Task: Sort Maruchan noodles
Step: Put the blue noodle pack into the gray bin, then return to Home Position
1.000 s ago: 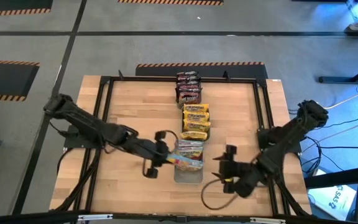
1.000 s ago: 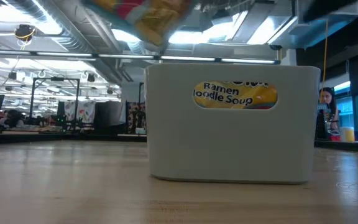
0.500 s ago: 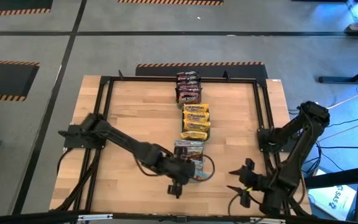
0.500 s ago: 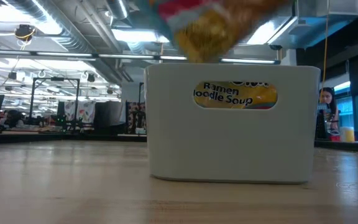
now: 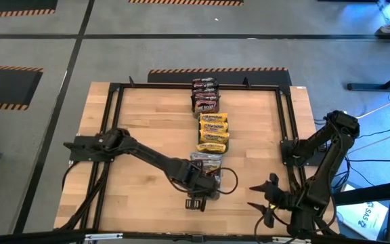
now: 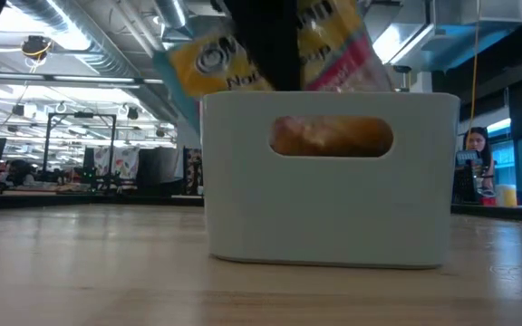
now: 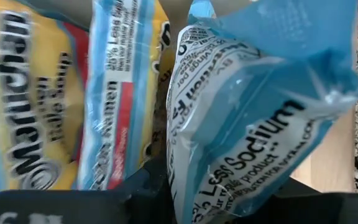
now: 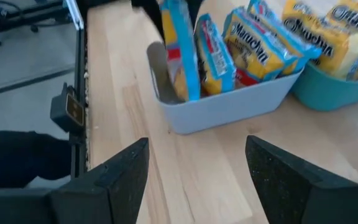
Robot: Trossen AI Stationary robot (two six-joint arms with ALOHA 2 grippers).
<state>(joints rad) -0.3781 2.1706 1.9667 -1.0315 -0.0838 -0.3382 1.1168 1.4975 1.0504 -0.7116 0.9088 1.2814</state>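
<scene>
Since the earlier frame, left claw (image 5: 199, 192) has swung from left of the pale tray (image 5: 206, 197) to directly over its near end, carrying a noodle packet (image 6: 275, 50) along. Claw is closed on that packet, which stands on edge, half inside the tray, long axis running left to right. Right claw (image 5: 268, 203) waits open at the surface's (image 5: 147, 122) near right. Left arm is nearer. Three trays in a row; exact packet count cannot be told.

"Maruchan" on a yellow packet (image 7: 23, 106); "Less Sodium" on the blue-backed packet (image 7: 253, 124) (also "25% Less")
</scene>
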